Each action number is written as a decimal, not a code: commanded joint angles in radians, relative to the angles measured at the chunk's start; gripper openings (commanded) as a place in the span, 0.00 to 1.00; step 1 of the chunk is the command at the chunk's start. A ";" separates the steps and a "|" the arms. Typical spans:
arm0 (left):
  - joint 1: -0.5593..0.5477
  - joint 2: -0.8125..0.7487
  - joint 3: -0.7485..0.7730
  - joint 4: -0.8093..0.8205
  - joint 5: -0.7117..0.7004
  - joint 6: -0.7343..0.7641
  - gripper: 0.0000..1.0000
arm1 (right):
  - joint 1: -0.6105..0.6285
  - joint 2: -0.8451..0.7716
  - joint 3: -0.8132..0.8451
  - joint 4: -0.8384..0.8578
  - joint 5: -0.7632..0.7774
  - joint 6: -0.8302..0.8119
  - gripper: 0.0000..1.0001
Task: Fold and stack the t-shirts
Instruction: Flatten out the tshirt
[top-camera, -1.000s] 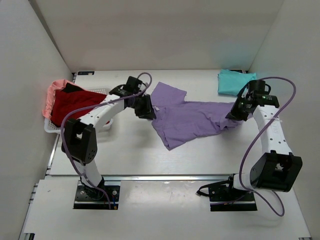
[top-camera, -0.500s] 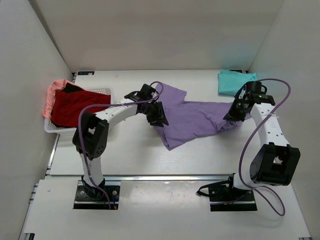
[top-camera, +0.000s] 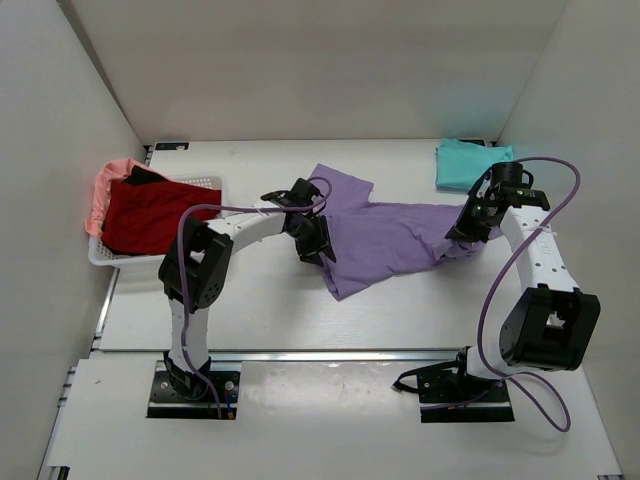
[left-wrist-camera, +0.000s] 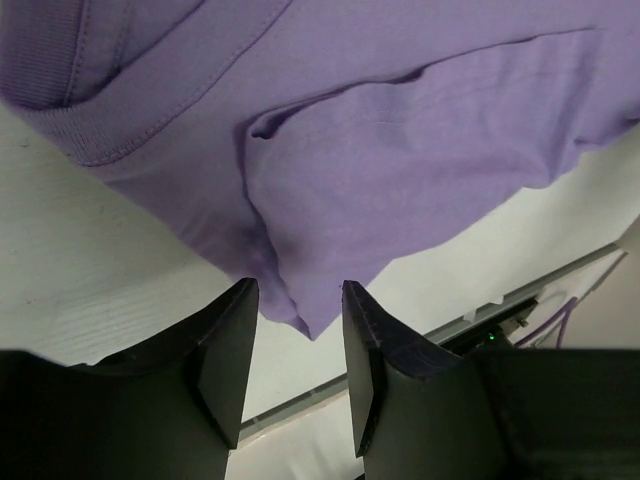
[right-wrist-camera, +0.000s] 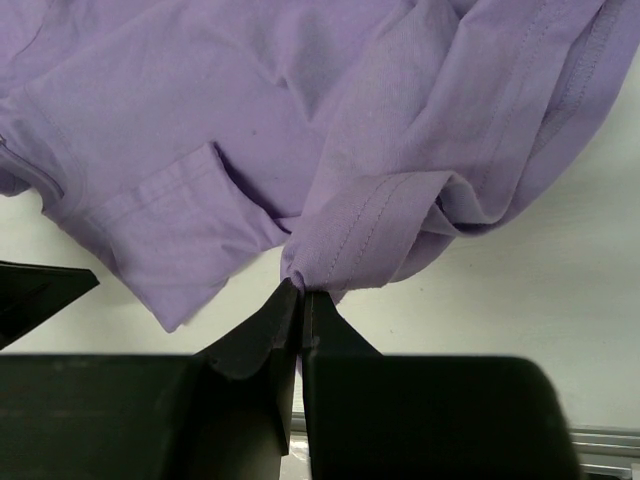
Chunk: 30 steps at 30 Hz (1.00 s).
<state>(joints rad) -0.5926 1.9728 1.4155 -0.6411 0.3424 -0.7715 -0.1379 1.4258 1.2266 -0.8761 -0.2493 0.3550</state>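
Note:
The large lavender-purple t-shirt (top-camera: 385, 235) lies rumpled and spread across the table's middle. My left gripper (top-camera: 318, 243) is open over its left edge; in the left wrist view the fingers (left-wrist-camera: 228, 345) straddle a pointed corner of the purple cloth (left-wrist-camera: 400, 170) without closing on it. My right gripper (top-camera: 466, 228) is shut on the shirt's right hem, pinching a bunched fold (right-wrist-camera: 345, 250). A folded teal t-shirt (top-camera: 468, 163) lies at the back right. A red t-shirt (top-camera: 145, 212) and a salmon-pink one (top-camera: 108, 183) sit in the basket at the left.
A white lattice basket (top-camera: 205, 183) stands at the table's left edge. White walls enclose the table on three sides. The table's metal front rail (top-camera: 330, 352) runs just behind the arm bases.
My left gripper has moved right and toward the front, from the shirt's collar area onto its left edge. The right gripper has stayed almost still, holding the hem.

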 joint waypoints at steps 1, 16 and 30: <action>-0.018 0.015 0.039 -0.025 -0.037 -0.008 0.50 | 0.004 0.001 0.010 0.022 -0.015 -0.011 0.00; -0.052 0.080 0.066 -0.002 -0.040 -0.069 0.47 | 0.015 -0.008 -0.013 0.028 -0.031 -0.011 0.00; -0.085 0.162 0.148 0.004 0.001 -0.098 0.19 | 0.032 -0.014 -0.024 0.032 -0.041 -0.008 0.00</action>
<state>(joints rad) -0.6662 2.1361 1.5253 -0.6510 0.3256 -0.8669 -0.1154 1.4258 1.2110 -0.8730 -0.2764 0.3550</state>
